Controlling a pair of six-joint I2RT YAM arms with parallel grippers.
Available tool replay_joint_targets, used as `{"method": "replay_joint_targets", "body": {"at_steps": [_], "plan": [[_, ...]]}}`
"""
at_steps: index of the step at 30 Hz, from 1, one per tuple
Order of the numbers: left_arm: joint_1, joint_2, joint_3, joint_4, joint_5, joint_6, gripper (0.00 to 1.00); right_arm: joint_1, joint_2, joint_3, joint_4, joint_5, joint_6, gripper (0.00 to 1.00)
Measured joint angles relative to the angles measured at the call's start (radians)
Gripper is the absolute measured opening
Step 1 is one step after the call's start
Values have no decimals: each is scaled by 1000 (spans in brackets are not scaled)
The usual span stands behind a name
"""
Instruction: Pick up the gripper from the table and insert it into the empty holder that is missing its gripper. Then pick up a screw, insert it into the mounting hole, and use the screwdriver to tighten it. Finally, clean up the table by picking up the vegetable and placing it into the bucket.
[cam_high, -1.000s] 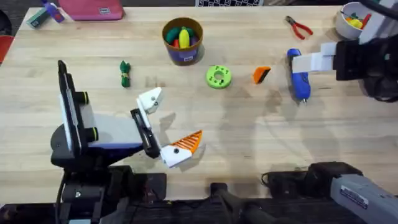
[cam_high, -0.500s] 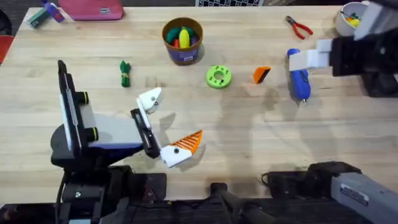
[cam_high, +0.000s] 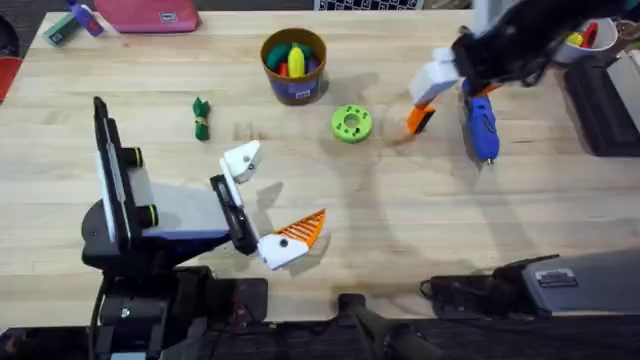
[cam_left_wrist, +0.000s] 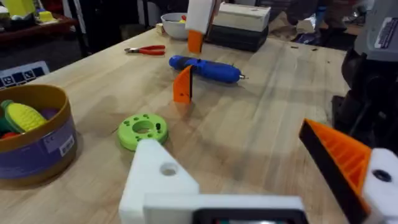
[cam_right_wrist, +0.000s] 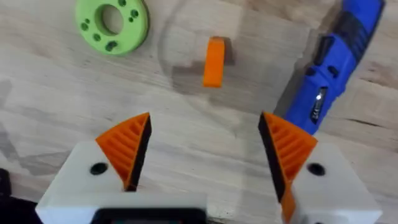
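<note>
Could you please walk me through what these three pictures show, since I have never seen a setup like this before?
These are two robot arms at a wooden table. One picture looks down from above; the other two come from cameras mounted on each arm's wrist.

From above, the left gripper rests low near its base. One of its white finger blocks, the holder, is bare; the other carries an orange ribbed pad. It holds nothing.

The right gripper hangs open over the small loose orange finger pad, which is meant to go on that bare block. Its own wrist view shows the piece on the table between and beyond its two orange pads.

Also on the table: the blue screwdriver, a lime-green disc, the green toy vegetable, the bucket holding toy food, and red-handled pliers.
</note>
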Motion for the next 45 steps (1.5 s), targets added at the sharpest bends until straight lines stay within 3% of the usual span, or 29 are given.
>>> {"method": "replay_joint_targets", "body": {"at_steps": [8, 15, 21, 27, 32, 34, 35, 45], "plan": [[0, 0, 0, 0, 0, 0, 985, 6, 182, 0, 67, 15, -5, 921], [0, 0, 0, 0, 0, 0, 985, 6, 234, 0, 77, 19, -5, 854], [0, 0, 0, 0, 0, 0, 986, 6, 272, 0, 80, 22, -5, 737], [0, 0, 0, 0, 0, 0, 986, 8, 276, 0, 96, 34, 2, 529], [0, 0, 0, 0, 0, 2, 985, 8, 276, 0, 98, 38, 15, 228], [0, 0, 0, 0, 0, 3, 985, 10, 275, 0, 100, 41, 20, 47], [0, 0, 0, 0, 0, 3, 985, 11, 276, 0, 103, 41, 21, 19], [0, 0, 0, 0, 0, 3, 986, 41, 263, 0, 104, 52, 63, 12]]}}
